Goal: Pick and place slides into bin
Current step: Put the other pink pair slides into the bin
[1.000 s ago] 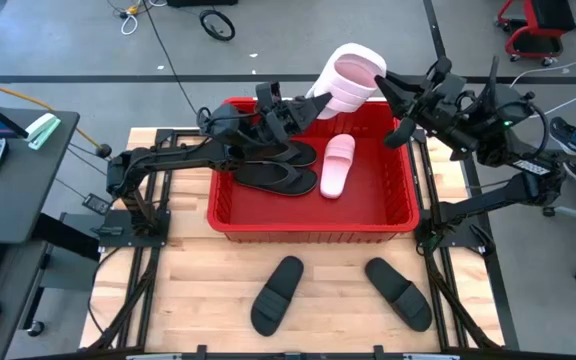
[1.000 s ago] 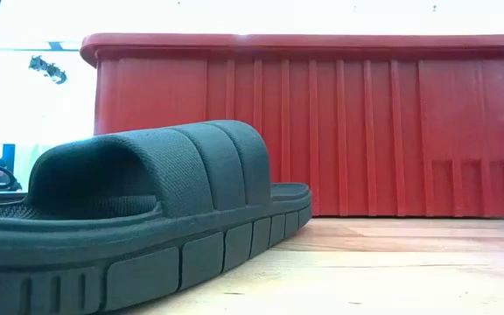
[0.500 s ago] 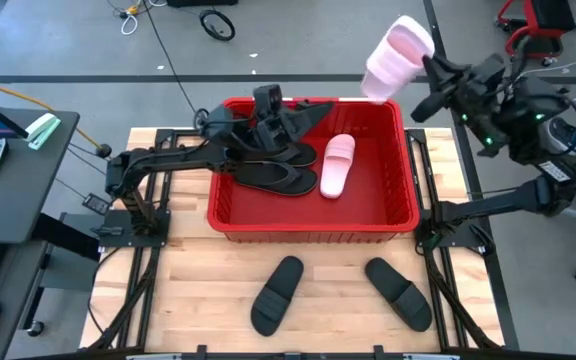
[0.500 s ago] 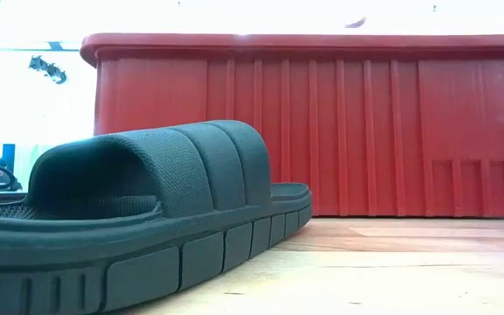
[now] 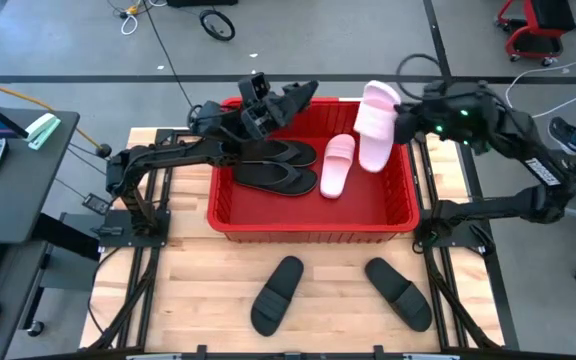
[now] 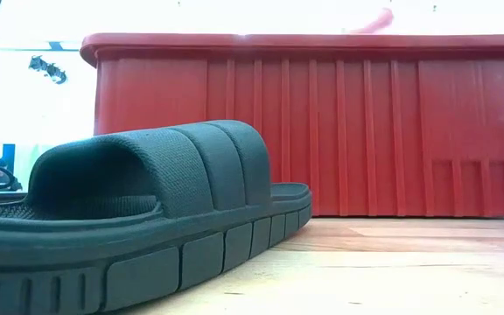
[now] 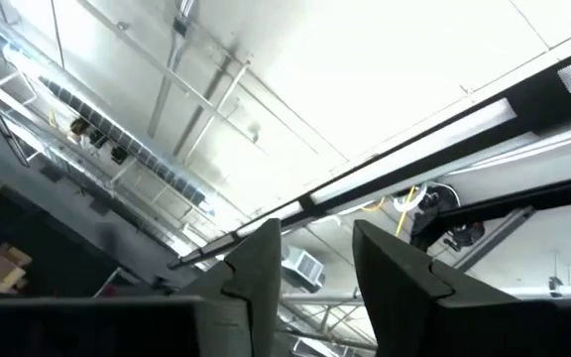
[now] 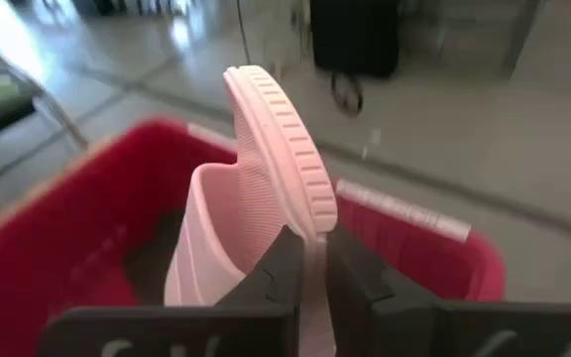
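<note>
Nearest the front edge, two black broad-strap slides [image 5: 278, 294] [image 5: 399, 292] are lying flat and apart on the pale wooden table [image 5: 178, 290], waiting their turn; from the low camera one shows a ribbed foam strap and a blocky grooved sole. Behind them the red bin [image 5: 313, 215] is standing, ribbed plastic walls, thick rim. Inside it two black thong flip-flops [image 5: 278, 166] are lying side by side, a pale pink slide [image 5: 337, 165] just beside them. My right gripper [image 8: 306, 260] is pinching the second pink slide [image 5: 375, 125] by its sole edge, fingers narrow, hanging it heel-down over the bin's far right part, probably so it drops clear of the wall. Its sole edge is notched, the footbed finely textured. My left gripper [image 5: 286, 100] is hovering over the bin's far rim, tilted upward, fingers slightly apart around nothing.
</note>
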Controlling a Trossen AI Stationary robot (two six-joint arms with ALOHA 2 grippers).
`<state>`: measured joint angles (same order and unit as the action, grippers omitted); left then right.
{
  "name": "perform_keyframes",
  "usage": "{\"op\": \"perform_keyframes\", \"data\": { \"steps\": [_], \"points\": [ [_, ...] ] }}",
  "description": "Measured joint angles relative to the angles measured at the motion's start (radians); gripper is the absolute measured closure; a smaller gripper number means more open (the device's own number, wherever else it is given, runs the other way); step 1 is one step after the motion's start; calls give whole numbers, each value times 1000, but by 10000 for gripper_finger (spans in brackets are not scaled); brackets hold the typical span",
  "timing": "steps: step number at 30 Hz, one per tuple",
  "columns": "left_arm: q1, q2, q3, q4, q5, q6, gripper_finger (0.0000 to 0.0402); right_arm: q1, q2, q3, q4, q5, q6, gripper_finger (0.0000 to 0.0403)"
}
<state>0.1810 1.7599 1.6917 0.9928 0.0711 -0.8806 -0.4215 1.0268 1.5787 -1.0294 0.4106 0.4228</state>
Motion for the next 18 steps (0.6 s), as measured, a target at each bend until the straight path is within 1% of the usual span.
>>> {"op": "perform_keyframes", "data": {
  "steps": [5,11,14,18],
  "points": [
    [0,1,0,-1,4,-1,280,-144,83,1,-66,-182,19,373],
    [0,0,0,8,68,-51,286,-276,214,0,-117,-353,-5,373],
    [0,-1,0,21,71,-52,289,-313,275,0,-121,-405,-7,373],
    [0,-2,0,21,71,-52,289,-355,330,0,-125,-445,9,373]
  ]
}}
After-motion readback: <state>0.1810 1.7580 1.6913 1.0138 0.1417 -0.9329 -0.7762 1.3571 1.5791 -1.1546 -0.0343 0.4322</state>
